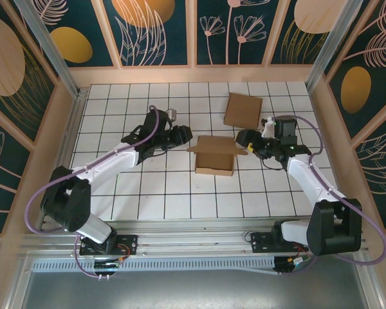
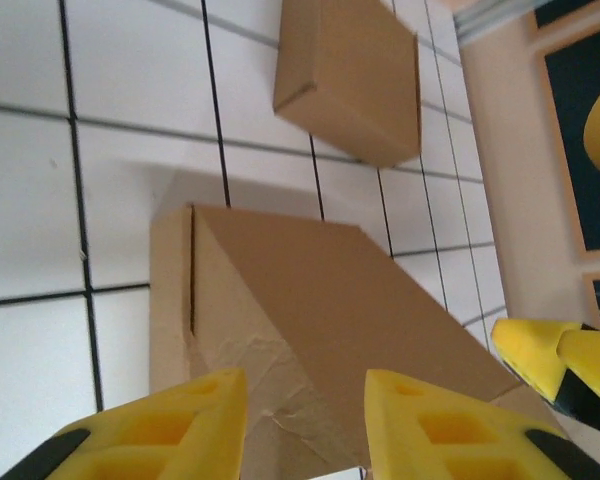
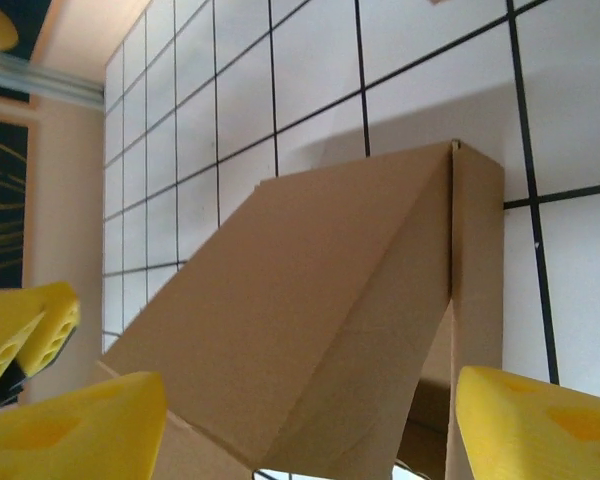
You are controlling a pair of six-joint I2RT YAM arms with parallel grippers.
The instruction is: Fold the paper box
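**Half-folded paper box lies between the two sets of fingers, one set at each end.**

The left fingers stand part-spread, with a crumpled corner of card running into their gap, and I see no squeeze on it. The right fingers are spread wide and straddle the opposite end; I cannot tell if they touch it. Straight ahead of both, the paper box rests on the counter. Its lid panel is tilted up rather than laid flat, and the fold line seems to run from one set of fingers toward the other. Both arms look about equally near, so I judge the closing press could come from either end. Farther out from the left fingers, beyond the paper box, a closed box sits apart.
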